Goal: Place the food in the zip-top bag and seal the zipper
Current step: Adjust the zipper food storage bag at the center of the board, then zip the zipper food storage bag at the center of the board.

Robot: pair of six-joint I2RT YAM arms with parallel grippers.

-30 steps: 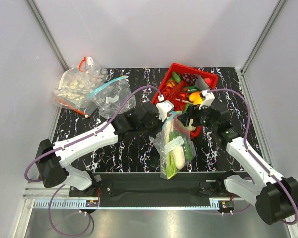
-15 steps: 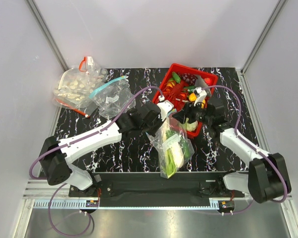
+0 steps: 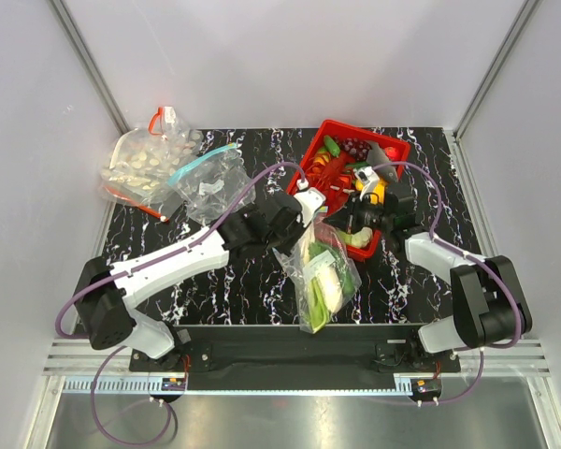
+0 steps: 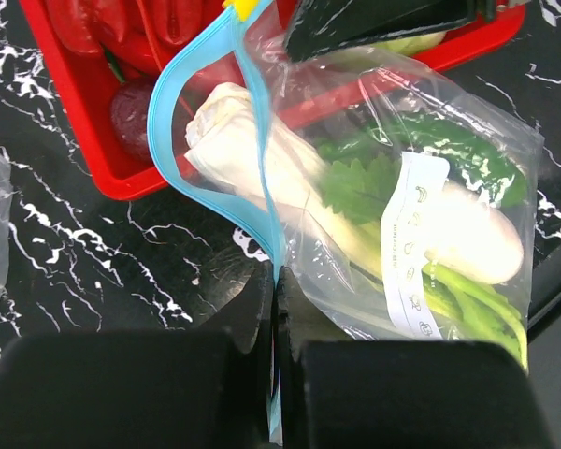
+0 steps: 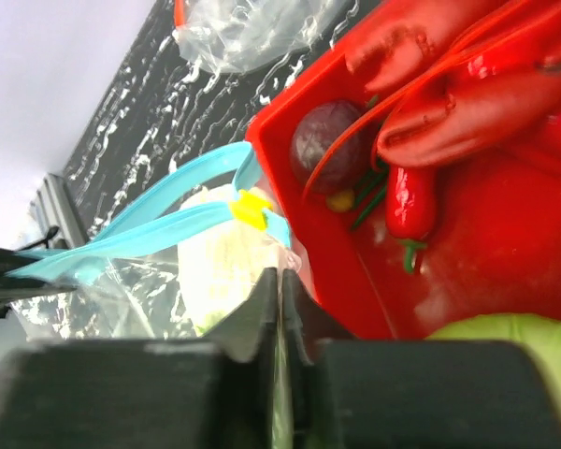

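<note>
The zip-top bag [image 3: 325, 273] hangs tilted between my two grippers, just in front of the red basket. Inside lie the food pieces: a white leek stalk [image 4: 248, 159], a white radish [image 4: 472, 238] and green leaves [image 4: 360, 187], behind a white label [image 4: 414, 245]. The teal zipper [image 4: 161, 117] loops open at the mouth, with a yellow slider [image 5: 249, 208] at one end. My left gripper [image 4: 277, 285] is shut on the zipper strip. The right gripper [image 5: 281, 285] is shut on the bag's clear edge just below the slider.
The red basket [image 3: 393, 150] behind the bag holds red peppers [image 5: 467, 112], a dark purple ball [image 5: 323, 140] and other toy produce. At the back left lie an empty teal-zipped bag [image 3: 210, 182] and a red-zipped bag [image 3: 145, 164] of small white pieces.
The right gripper has swung in to the bag's mouth and shut on its edge beside the slider. The left gripper has kept its hold, and the bag has shifted slightly left.
</note>
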